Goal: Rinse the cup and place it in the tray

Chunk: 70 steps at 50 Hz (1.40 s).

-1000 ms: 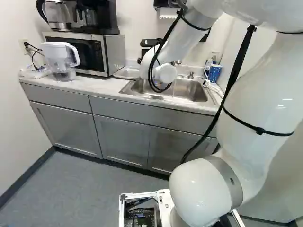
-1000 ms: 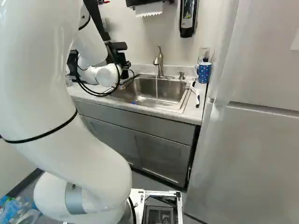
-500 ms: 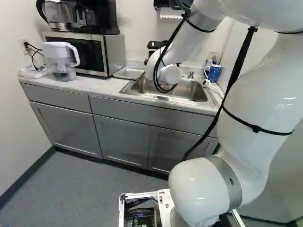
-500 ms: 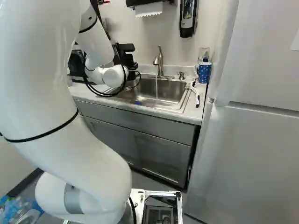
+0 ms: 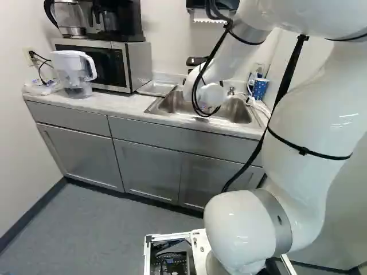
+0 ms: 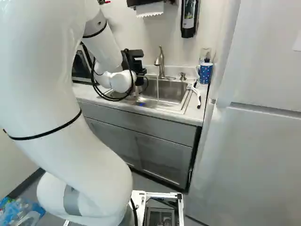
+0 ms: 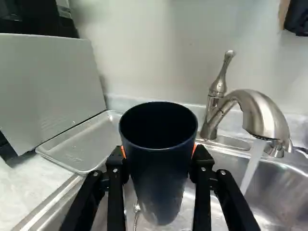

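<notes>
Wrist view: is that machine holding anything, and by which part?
Yes, the pincer holds a dark cup by opposite sides, a little below the rim.

Cup (image 7: 159,178) interior too dark to see its bottom; cup partly hides orange pads (image 7: 194,150). Arm (image 5: 309,114) blocks faucet (image 7: 262,113) in left base view, tray (image 7: 82,142) can't be made out in right base view. Microwave (image 7: 48,86) cut off in wrist view.

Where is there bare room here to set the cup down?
The tray looks bare, bordered by the microwave and sink. A strip of counter before the microwave, between pitcher and sink, is also free. It is crowded beyond the sink, with the blue mug and brush, and water runs under the faucet.
</notes>
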### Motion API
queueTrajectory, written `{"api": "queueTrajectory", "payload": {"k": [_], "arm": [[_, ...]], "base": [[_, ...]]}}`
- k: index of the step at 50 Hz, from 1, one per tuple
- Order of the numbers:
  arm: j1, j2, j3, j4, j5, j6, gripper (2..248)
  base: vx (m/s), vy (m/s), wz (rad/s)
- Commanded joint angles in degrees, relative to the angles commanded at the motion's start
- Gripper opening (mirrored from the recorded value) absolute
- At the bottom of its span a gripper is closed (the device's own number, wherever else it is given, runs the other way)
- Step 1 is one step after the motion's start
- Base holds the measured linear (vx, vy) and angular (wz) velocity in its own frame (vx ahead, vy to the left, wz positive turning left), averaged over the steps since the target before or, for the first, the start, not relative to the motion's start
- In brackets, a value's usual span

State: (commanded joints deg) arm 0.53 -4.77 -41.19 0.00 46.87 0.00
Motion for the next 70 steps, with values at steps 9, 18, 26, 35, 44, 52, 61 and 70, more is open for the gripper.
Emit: {"api": "queueTrajectory", "payload": {"k": [9, 18, 26, 35, 44, 52, 61, 70], "arm": [[-1.54, -0.57, 0.58, 0.0, 0.0, 0.0, 126], [-3.09, -0.85, 1.47, 0.0, 0.68, 0.0, 126], [-4.5, -0.94, 2.46, 0.0, 1.89, 0.0, 126], [-6.15, -1.09, 3.54, 0.0, 2.82, 0.0, 126], [-7.71, -1.71, 4.07, 0.0, 3.64, 0.0, 126], [-9.09, -2.89, 3.89, 0.0, 4.22, 0.0, 126], [-10.6, -4.33, 3.14, 0.0, 4.22, 0.0, 126], [-11.69, -4.8, 2.63, 0.0, 4.22, 0.0, 126]], "base": [[0.0, 0.0, 0.0], [0.0, 0.0, 0.0], [0.0, 0.0, 0.0], [0.0, 0.0, 0.0], [0.0, 0.0, 0.0], [0.0, 0.0, 0.0], [0.0, 0.0, 0.0], [0.0, 0.0, 0.0]]}}
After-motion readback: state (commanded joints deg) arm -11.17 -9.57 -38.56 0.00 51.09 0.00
